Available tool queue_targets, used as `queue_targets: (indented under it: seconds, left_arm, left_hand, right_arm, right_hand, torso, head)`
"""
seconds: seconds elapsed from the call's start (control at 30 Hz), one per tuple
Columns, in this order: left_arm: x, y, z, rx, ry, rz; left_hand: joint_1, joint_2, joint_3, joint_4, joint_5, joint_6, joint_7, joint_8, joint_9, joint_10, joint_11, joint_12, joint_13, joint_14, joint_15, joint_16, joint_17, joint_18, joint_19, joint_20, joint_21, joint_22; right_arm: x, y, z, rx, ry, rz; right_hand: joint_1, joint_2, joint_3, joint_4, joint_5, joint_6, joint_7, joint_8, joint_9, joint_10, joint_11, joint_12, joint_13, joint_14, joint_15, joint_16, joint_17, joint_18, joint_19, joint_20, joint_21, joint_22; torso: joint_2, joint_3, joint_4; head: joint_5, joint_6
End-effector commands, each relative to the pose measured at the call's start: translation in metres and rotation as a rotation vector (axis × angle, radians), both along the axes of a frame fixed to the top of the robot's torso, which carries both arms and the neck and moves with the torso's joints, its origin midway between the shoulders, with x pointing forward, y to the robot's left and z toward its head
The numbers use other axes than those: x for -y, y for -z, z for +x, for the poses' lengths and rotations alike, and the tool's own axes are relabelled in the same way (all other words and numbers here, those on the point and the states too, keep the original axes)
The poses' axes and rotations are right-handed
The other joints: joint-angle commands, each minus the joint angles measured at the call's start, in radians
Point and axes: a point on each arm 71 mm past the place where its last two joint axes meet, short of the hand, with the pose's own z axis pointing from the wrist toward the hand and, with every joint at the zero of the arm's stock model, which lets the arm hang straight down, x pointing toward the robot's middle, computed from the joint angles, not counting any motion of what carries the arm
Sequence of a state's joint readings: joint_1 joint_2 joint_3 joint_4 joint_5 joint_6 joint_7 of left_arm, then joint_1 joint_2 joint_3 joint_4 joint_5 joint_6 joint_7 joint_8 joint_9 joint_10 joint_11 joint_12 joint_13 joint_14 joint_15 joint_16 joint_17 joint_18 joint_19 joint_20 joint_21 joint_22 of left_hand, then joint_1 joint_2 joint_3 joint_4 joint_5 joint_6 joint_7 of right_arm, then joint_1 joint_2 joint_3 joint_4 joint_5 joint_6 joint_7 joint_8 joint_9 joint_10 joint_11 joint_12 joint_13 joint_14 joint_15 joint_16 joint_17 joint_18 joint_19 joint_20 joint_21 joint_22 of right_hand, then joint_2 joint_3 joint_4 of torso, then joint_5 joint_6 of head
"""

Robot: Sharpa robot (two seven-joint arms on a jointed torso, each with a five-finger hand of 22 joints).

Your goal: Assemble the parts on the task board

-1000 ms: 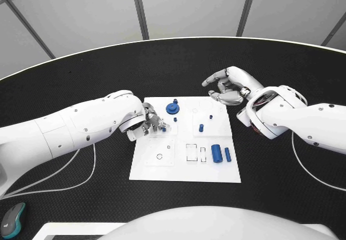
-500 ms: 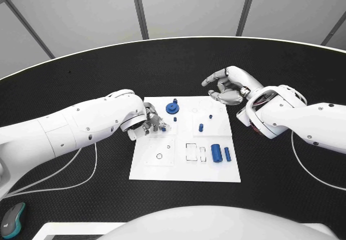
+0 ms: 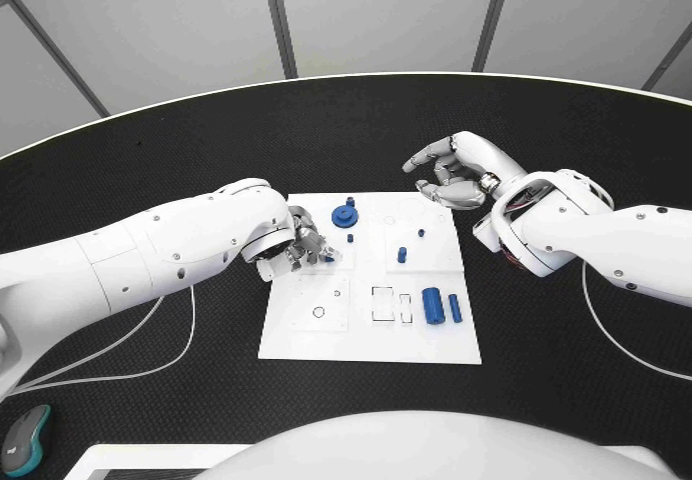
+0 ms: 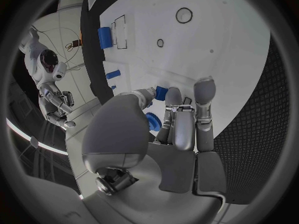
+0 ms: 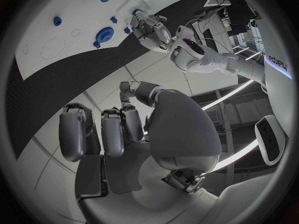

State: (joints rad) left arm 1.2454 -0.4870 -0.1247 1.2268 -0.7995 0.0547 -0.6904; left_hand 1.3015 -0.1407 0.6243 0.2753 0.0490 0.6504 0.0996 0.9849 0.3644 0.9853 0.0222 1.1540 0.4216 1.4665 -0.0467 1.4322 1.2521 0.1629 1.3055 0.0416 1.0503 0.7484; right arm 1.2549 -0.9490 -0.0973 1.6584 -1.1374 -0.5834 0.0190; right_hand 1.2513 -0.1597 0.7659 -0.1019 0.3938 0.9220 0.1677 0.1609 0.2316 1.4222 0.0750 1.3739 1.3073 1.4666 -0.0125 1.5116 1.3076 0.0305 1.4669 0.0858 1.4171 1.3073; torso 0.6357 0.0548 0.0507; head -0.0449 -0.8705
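White task board lies mid-table; no legible writing on it. Left hand at its left edge pinches a small blue part. Right hand hovers off the far right corner, fingers curled, holding nothing. Black table surrounds the board.

Right hand is raised off the black table, fingers loosely curled and holding nothing. Beyond it lies the white task board, bearing a blue gear-like part. Left hand hovers at the board's edge.
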Motion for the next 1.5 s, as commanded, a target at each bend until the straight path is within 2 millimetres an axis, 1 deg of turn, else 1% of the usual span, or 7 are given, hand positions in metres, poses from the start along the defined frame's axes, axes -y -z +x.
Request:
queue_targets:
  seconds: [0.03,0.2,0.57,0.73,0.93,1.33,1.5]
  left_arm:
    - [0.000,0.000,-0.001,-0.005,-0.001,-0.005]
    - [-0.001,0.000,-0.001,-0.007,-0.006,-0.008]
    - [-0.005,0.001,0.000,-0.010,-0.014,-0.004]
    - [-0.007,0.001,0.000,-0.016,-0.012,0.001]
    - [-0.009,0.001,0.000,-0.022,-0.012,0.007]
    - [-0.011,0.001,0.001,-0.013,-0.029,0.005]
    - [-0.010,0.001,0.002,-0.009,-0.033,0.003]
  left_hand:
    - [0.024,0.005,0.090,-0.025,0.004,-0.006,-0.012,0.030,0.008,0.003,-0.013,0.001,-0.004,0.018,-0.010,0.004,0.001,-0.012,0.003,-0.007,0.005,0.003]
    - [-0.006,-0.013,0.218,-0.078,0.003,-0.036,-0.011,0.086,0.025,0.010,-0.011,0.007,-0.008,0.018,-0.009,0.003,0.001,-0.013,0.002,-0.007,0.008,0.007]
    - [-0.027,-0.020,0.240,-0.090,0.002,-0.043,-0.010,0.099,0.028,0.009,-0.010,0.010,-0.008,0.017,-0.008,0.001,-0.003,-0.013,0.000,-0.006,0.006,0.004]
    - [-0.051,-0.039,0.237,-0.092,0.002,-0.039,-0.013,0.107,0.026,0.012,-0.012,0.017,-0.006,0.017,-0.009,0.001,-0.004,-0.013,0.001,-0.006,0.007,0.006]
    - [-0.110,-0.072,0.200,-0.070,0.002,-0.019,-0.017,0.106,0.014,0.024,-0.015,0.041,0.014,0.017,-0.012,0.000,-0.006,-0.013,0.002,-0.008,0.007,0.008]
    - [-0.186,-0.104,0.108,0.003,0.001,-0.008,-0.012,0.103,-0.004,0.024,-0.010,0.053,0.018,0.018,-0.009,0.000,-0.006,-0.013,0.003,-0.007,0.005,0.007]
    - [-0.191,-0.103,0.071,0.012,0.002,-0.009,-0.011,0.103,-0.008,0.021,-0.010,0.053,0.013,0.018,-0.008,-0.001,-0.007,-0.013,0.003,-0.006,0.004,0.006]
  right_arm:
    - [0.000,0.000,0.000,0.000,0.000,0.000]
    - [0.000,0.000,0.000,-0.001,0.000,0.000]
    - [0.000,0.000,0.000,-0.001,0.000,-0.001]
    - [0.000,0.000,0.000,-0.001,0.001,-0.001]
    - [0.001,0.000,0.000,-0.001,0.001,-0.001]
    - [0.001,0.000,0.000,0.000,0.002,-0.001]
    - [0.001,0.000,0.000,-0.001,0.002,-0.001]
  right_hand:
    - [-0.004,-0.004,0.000,-0.003,0.002,0.004,0.000,-0.006,-0.001,-0.005,-0.001,-0.001,0.070,0.076,0.006,-0.004,0.143,0.011,0.038,0.007,0.000,0.140]
    - [-0.005,-0.004,0.000,-0.002,0.003,0.005,0.000,-0.006,-0.001,-0.004,-0.001,-0.001,0.071,0.076,0.006,-0.004,0.143,0.011,0.038,0.007,0.000,0.139]
    - [-0.005,-0.004,0.000,-0.002,0.003,0.005,0.000,-0.006,-0.001,-0.004,-0.001,-0.001,0.071,0.076,0.006,-0.004,0.143,0.011,0.038,0.007,0.000,0.139]
    - [-0.005,-0.004,0.000,-0.002,0.003,0.005,0.000,-0.006,-0.001,-0.004,-0.001,-0.001,0.071,0.076,0.006,-0.004,0.143,0.011,0.038,0.007,0.000,0.139]
    - [-0.005,-0.004,0.000,-0.002,0.003,0.005,0.000,-0.006,-0.001,-0.004,-0.001,-0.001,0.071,0.076,0.006,-0.004,0.143,0.011,0.038,0.007,0.000,0.139]
    - [-0.005,-0.004,0.000,-0.002,0.003,0.005,0.000,-0.006,-0.001,-0.004,-0.001,-0.001,0.071,0.076,0.006,-0.004,0.143,0.011,0.038,0.007,0.000,0.139]
    - [-0.005,-0.004,0.000,-0.002,0.003,0.005,0.000,-0.006,-0.001,-0.004,-0.001,-0.001,0.071,0.076,0.006,-0.004,0.143,0.011,0.038,0.007,0.000,0.139]
  torso:
    - [0.000,-0.0006,0.0003]
    - [0.000,-0.0007,0.0002]
    - [0.000,-0.0004,0.0004]
    - [0.000,-0.0002,0.0004]
    - [0.000,0.0002,0.0002]
    - [0.000,0.0001,0.0001]
    - [0.000,0.0004,0.0000]
  head:
    - [0.000,0.001]
    - [0.001,0.000]
    - [0.002,-0.001]
    - [0.002,-0.001]
    - [0.004,-0.001]
    - [0.003,0.000]
    - [0.004,0.000]
